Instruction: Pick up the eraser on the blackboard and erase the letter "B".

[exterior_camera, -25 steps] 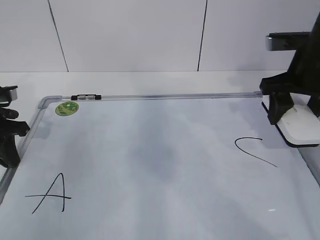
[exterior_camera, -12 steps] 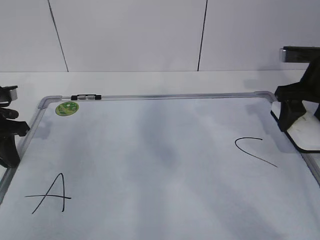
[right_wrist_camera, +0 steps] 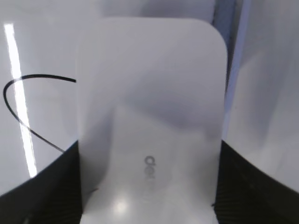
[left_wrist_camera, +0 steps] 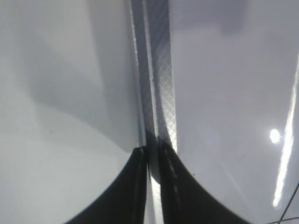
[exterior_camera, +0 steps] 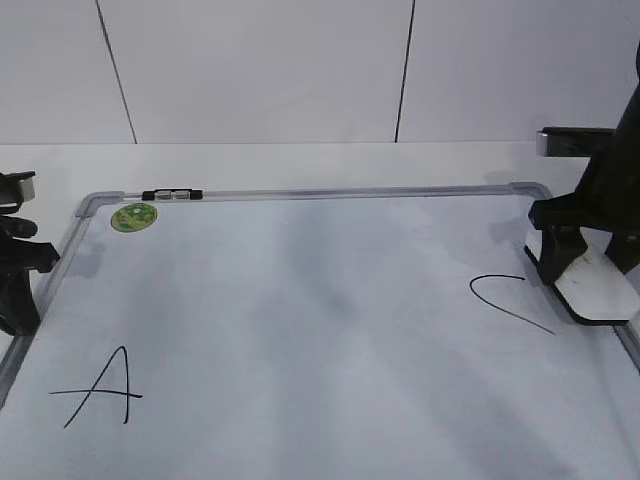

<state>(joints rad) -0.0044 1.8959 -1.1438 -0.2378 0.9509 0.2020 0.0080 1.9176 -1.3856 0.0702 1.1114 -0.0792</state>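
Eraser clamped at board's right edge

Right gripper [exterior_camera: 578, 262] jaws pinch the eraser [exterior_camera: 597, 292] on both long sides; white top faces up, grey lettering visible in the right wrist view. Eraser sits over the blackboard [exterior_camera: 300, 195] near the right frame, just beside the black C [exterior_camera: 508, 300]. Left gripper [left_wrist_camera: 152, 161] jaws pressed nearly together over the left frame rail. Letter A [exterior_camera: 100, 388] at lower left; green sticker [exterior_camera: 134, 216] upper left.

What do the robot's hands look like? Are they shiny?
Both are black. The left hand has two dark, curved fingers that narrow toward the tips. The right hand is black and blocky, with a silver-grey bar on top; its fingers look dull with a fine woven texture, not shiny. No cables or markings show.
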